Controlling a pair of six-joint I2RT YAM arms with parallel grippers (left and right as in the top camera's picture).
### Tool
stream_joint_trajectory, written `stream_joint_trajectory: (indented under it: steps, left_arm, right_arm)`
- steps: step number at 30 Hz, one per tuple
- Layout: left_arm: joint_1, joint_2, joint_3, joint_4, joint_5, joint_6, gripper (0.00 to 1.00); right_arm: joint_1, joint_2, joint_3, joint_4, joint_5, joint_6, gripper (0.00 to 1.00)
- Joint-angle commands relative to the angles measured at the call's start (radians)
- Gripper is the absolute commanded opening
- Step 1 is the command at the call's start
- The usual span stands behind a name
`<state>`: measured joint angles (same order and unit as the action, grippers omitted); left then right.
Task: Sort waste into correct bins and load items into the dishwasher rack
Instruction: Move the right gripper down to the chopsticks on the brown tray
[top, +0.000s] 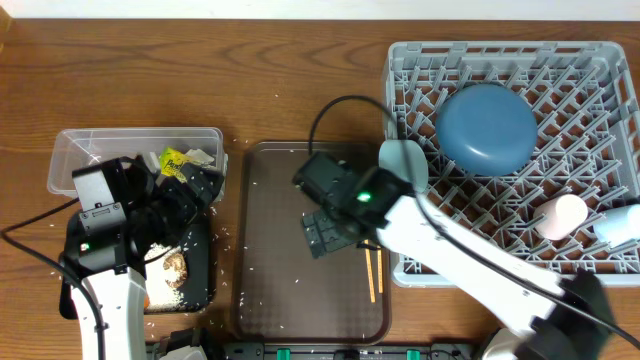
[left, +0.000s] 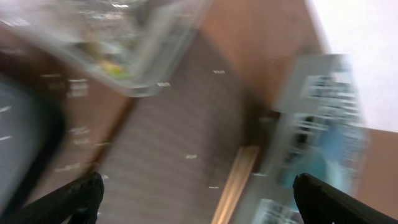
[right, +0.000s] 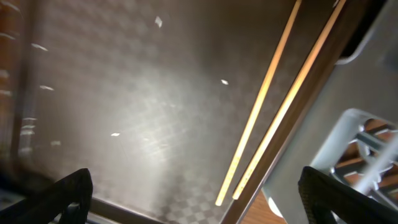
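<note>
Wooden table (top: 300, 60) carries a dark brown serving tray (top: 270, 250) at its middle, speckled with rice grains (right: 224, 81). Two pale, thin chopsticks (top: 372, 272) lie along its right edge, just beside the dishwasher rack (top: 600, 250). The tray's left half is open floor. The right gripper (top: 325, 237) hovers above the tray beside the chopsticks, jaws spread wide and holding nothing. The left gripper (left: 199, 198), equally spread, hangs over the clear tub (top: 80, 150) and black tray (top: 200, 290).
</note>
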<state>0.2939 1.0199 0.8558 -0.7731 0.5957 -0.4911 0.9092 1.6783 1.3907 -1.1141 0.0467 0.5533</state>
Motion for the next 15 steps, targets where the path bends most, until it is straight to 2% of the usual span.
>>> stream_joint_trajectory:
  steps: [1,4,9,11,15]
  left_arm:
    - [0.005,-0.008,0.067,-0.059,-0.216,0.092,0.98]
    - [0.005,-0.008,0.092,-0.104,-0.282,0.095,0.98]
    - [0.005,-0.009,0.095,-0.109,-0.302,0.095,0.98]
    - [0.005,-0.009,0.095,-0.109,-0.302,0.095,0.98]
    - [0.005,-0.009,0.095,-0.109,-0.302,0.095,0.98]
  right_arm:
    - [0.027,0.082,0.01,-0.008,0.046,0.035,0.95]
    - [0.036,0.143,0.01,-0.008,0.063,-0.005,0.92]
    - [0.037,0.203,0.01,0.001,0.066,-0.109,0.96]
    - [0.035,0.221,0.01,0.003,0.066,-0.11,0.98]
    - [0.031,0.253,0.009,0.004,0.092,-0.109,0.93]
